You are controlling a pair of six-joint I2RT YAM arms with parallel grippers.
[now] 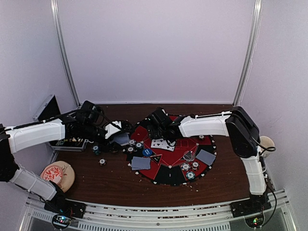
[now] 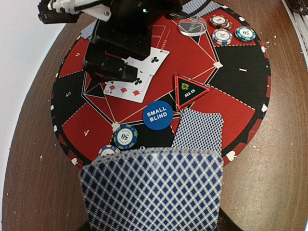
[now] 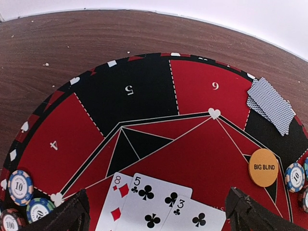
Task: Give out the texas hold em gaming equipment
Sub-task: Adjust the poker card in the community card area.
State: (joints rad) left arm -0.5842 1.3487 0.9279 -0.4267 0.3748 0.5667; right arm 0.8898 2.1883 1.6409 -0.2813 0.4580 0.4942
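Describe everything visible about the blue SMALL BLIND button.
The SMALL BLIND button is a round, flat blue disc with white capital lettering, and looks like plastic. It lies face up on the mat near its centre, between a teal-edged chip and the triangular ALL IN marker. Nothing rests on it. Whether it touches the neighbouring face-down card is unclear.

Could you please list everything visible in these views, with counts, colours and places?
Mat: one, red-black, table centre.
Face-up cards: three, white, mid-mat.
Face-down cards: several, blue-checked, mat's rim.
Button discs: three; blue, orange, clear; on mat.
All-in marker: one, red-black triangle, mid-mat.
Chips: several, white-grey, teal, reddish; mat's rim, table beside it.
Metal case: one, grey, far left.
Beige-red round object: one, near-left corner.
Left gripper: one, black, shut on held card.
Right gripper: one, black, open above face-up cards.
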